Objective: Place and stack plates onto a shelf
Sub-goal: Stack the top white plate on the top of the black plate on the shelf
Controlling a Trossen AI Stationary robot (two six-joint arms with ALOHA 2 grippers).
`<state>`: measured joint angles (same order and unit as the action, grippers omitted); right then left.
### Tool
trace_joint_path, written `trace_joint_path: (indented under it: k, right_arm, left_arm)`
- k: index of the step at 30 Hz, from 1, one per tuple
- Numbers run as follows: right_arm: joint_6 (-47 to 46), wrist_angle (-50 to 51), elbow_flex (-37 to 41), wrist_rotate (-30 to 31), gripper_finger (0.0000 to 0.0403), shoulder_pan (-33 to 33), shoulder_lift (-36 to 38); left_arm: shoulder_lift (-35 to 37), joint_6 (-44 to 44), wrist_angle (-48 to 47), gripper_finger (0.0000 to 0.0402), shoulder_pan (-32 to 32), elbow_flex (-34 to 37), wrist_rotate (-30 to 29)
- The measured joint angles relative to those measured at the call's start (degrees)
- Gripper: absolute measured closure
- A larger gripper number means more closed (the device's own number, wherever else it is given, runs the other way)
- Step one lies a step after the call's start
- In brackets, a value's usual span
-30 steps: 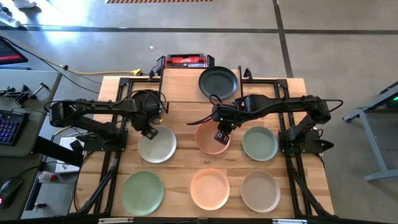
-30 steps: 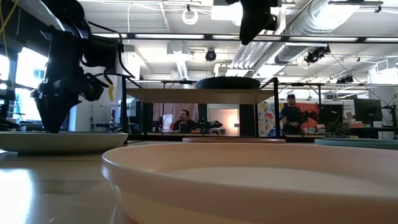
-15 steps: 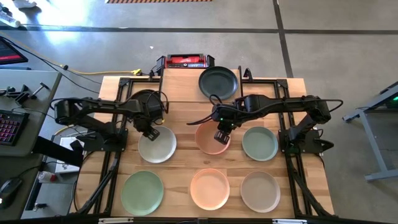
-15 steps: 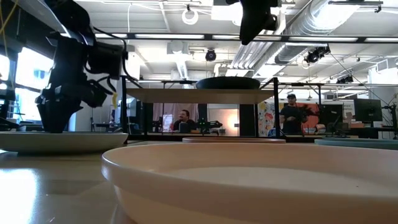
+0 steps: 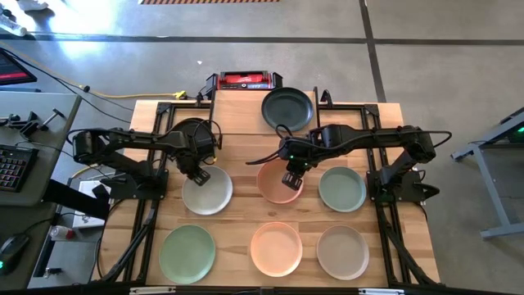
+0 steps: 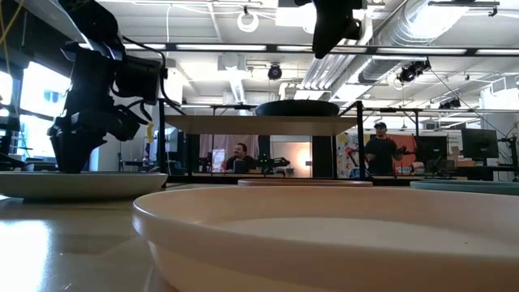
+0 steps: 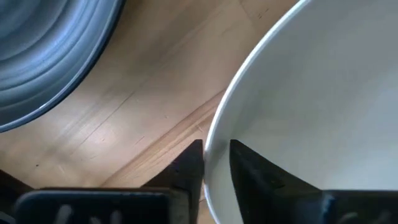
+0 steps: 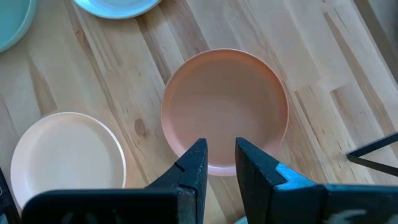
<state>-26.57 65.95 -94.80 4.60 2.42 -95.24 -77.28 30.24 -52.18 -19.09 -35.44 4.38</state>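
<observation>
My left gripper (image 5: 199,174) points down at the far-left rim of the cream-white plate (image 5: 210,192), which lies flat on the table; its fingers are closing on that rim. A black plate (image 5: 190,131) lies beside it, partly under the left arm. My right gripper (image 5: 292,178) hangs high over a peach-pink plate (image 8: 225,109), its fingers a narrow gap apart with nothing between them. Another black plate (image 5: 287,109) rests on the shelf (image 5: 241,111) at the table's far side. My left gripper is closing on the cream-white plate's rim (image 7: 214,146), on the plate's far-left side. One finger (image 7: 249,171) is inside the dish and one (image 7: 189,165) outside it. The fingers come from above, pointing down. The plate lies flat on the table.
Along the near edge lie a pale green plate (image 5: 187,253), a peach-pink plate (image 5: 276,248) and a beige plate (image 5: 342,251). A second pale green plate (image 5: 342,188) lies to the right. A red-and-black device (image 5: 248,80) stands behind the shelf. People show in the room beyond.
My left arm has leaned a little lower over the cream-white plate's rim. The plate has stayed where it was.
</observation>
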Motion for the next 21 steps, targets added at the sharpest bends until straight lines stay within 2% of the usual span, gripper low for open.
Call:
trace_joint_path:
  k: [6, 15, 21]
  right_arm:
    - [0.0, 0.0, 0.0, 0.0, 0.0341, 0.0, 0.0]
    - [0.0, -0.01, 0.0, 0.0, 0.0341, 0.0, 0.0]
    - [0.0, -0.04, 0.0, 0.0, 0.0341, 0.0, -0.01]
  left_arm:
    - [0.09, -0.29, -0.07, 0.0392, -0.02, -0.12, 0.5]
    - [0.82, -2.11, -0.3, 0.0398, 0.13, -0.07, 1.3]
    - [4.68, -0.68, -0.44, 0.04, 2.4, -0.02, 2.01]
